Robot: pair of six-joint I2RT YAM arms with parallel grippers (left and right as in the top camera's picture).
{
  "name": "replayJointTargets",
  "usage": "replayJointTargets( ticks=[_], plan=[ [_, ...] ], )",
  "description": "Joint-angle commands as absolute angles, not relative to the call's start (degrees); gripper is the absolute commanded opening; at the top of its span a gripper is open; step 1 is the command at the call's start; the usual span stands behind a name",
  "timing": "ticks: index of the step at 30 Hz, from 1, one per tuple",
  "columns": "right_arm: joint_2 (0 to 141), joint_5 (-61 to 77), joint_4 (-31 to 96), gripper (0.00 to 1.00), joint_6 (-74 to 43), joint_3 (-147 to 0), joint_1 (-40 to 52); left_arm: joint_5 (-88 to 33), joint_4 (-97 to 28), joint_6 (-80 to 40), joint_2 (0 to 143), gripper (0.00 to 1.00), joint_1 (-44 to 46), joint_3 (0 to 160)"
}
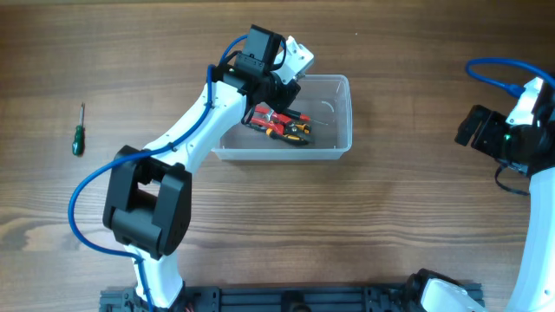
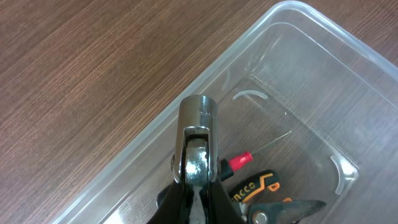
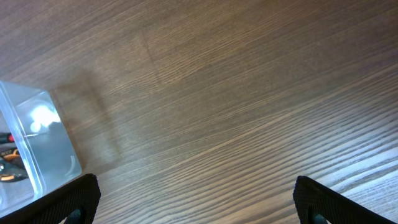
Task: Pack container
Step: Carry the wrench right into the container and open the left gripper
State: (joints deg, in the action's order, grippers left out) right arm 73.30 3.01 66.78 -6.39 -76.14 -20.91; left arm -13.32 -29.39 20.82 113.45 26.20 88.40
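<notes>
We find the container (image 1: 336,121) standing on the wooden table (image 1: 416,225), a little right of ctr and toward the far side, long side across the view. It is clear plastic w/ rounded corners and a thick rim, upright and open at the top.

Contents: several hand tools (image 1: 279,124) lie in a heap around its middle, w/ red, black and orange grips. The left wrist view shows a black-and-orange handle w/ lettering, dark plier jaws beside it, and a thin metal shaft ending in a red piece. We cannot tell exact tool types. The right end of the tub floor is bare.

L arm: it reaches over the near-left wall of the container. The left gripper (image 2: 198,198) is clamped tight on a chrome tool (image 2: 198,124) — a short shiny cylinder w/ a slot, sticking out beyond the fingertips. Tool and gripper hang above the middle of the container's far side, by the rim. Whether the tool touches the tub we cannot tell.

R arm: parked at the right table edge, well apart from the container. The right gripper (image 3: 196,208) is spread wide w/ nothing between its fingers (image 3: 68,202) — only bare wood beneath. One container corner shows at that view's left edge.

Other: a green screwdriver (image 1: 78,134) lies on the table far left, well apart from the tub.
</notes>
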Motion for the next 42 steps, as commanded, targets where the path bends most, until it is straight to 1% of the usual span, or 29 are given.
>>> replayJointTargets(
  ticks=[1,12,21,27,28,29,32,38,39,40,41,42],
  plan=[
    [73.67,3.70,66.63,1.00,-6.15,-76.03,-21.08,-13.23,-29.39,22.28,114.04,0.04,26.00,89.60],
    [73.67,3.70,66.63,1.00,-6.15,-76.03,-21.08,-13.91,-37.82,22.57,114.08,0.04,26.00,89.58],
    [73.67,3.68,66.63,1.00,-6.17,-76.03,-21.08,-14.76,-38.89,29.28,114.08,0.04,26.00,89.58],
    [73.67,3.70,66.63,1.00,-6.15,-76.03,-21.08,-14.74,-38.87,29.39,114.08,0.05,26.00,89.58],
    [73.67,3.70,66.63,1.00,-6.15,-76.03,-21.08,-14.74,-38.87,29.36,114.08,0.07,26.00,89.58],
    [73.67,3.68,66.63,1.00,-6.15,-76.03,-21.08,-14.74,-38.87,29.36,114.08,0.12,26.00,89.58],
    [73.67,3.70,66.63,1.00,-6.15,-76.03,-21.08,-14.74,-38.85,29.36,114.08,0.17,26.00,89.58],
    [73.67,3.70,66.63,1.00,-6.15,-76.03,-21.08,-14.72,-38.83,29.39,114.08,0.18,25.98,89.58],
    [73.67,3.68,66.63,1.00,-6.15,-76.03,-21.08,-14.72,-38.61,29.36,114.08,0.22,26.00,89.58],
    [73.67,3.70,66.63,1.00,-6.15,-76.03,-21.08,-14.72,-37.60,29.36,114.06,0.40,26.00,89.60],
    [73.67,3.70,66.63,1.00,-6.15,-76.03,-21.08,-14.72,-36.40,29.36,113.93,0.46,26.00,89.60],
    [73.67,3.70,66.63,1.00,-6.15,-76.03,-21.08,-14.70,-35.48,29.34,113.60,0.47,26.00,89.60]
  ],
)
